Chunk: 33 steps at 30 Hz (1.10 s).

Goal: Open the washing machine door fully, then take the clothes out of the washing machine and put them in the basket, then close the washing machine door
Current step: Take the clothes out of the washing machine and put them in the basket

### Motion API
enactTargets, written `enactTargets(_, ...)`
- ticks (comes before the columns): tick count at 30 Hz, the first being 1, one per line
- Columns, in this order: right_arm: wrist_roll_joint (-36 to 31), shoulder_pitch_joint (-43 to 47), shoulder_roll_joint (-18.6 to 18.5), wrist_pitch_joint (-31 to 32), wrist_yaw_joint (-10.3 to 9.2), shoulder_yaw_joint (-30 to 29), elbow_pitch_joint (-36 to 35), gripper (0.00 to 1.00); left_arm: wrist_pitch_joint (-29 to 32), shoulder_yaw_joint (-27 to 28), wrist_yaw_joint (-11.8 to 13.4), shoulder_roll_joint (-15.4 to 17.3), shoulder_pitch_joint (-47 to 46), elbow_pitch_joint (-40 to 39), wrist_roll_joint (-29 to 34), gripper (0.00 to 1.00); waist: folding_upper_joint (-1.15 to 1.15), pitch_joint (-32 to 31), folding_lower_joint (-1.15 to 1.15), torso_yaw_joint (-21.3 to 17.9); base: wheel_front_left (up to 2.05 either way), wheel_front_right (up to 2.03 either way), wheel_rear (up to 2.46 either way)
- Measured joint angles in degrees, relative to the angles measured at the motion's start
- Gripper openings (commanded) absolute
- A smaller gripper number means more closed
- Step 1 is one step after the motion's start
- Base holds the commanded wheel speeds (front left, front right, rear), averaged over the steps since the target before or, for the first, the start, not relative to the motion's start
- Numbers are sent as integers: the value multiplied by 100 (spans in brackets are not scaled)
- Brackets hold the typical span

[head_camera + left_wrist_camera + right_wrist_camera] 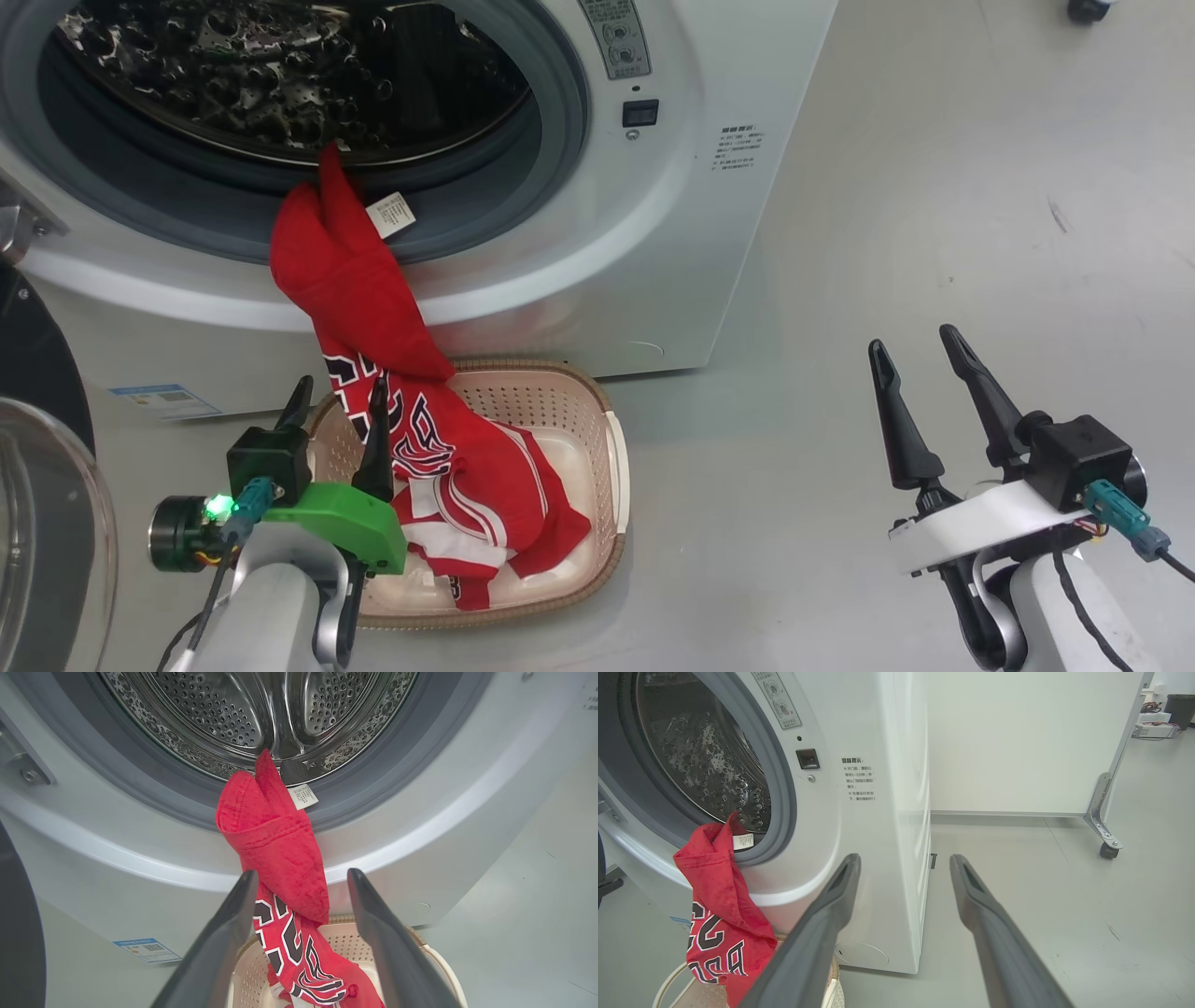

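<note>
The washing machine (597, 280) carries a Chinese notice (859, 779) headed 温馨提示 right of its drum opening, and a small blue label (163, 399) low on its front, too small to read. The clothes (373, 308), red with white bands and navy, white-edged lettering folded past reading, hang lengthwise from its drum lip, white care tag (390, 215) near the top, down into the basket (560, 383) at its foot. The left gripper (341, 383), by the basket, and the right gripper (912, 338), off the machine's right corner, are spread apart and empty
</note>
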Motion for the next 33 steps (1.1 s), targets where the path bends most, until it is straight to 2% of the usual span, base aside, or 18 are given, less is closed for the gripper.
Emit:
enactTargets(16, 0, 333, 7, 7, -93, 15, 22, 100, -10, -24, 166, 80, 769, -1038, 218, 100, 0, -531, 0, 112, 0, 0, 0)
enactTargets(33, 0, 446, 25, 75, -102, 75, -138, 100, 113, 16, 258, 119, 1343, -1820, 268, 100, 0, -595, 0, 130, 0, 0, 0)
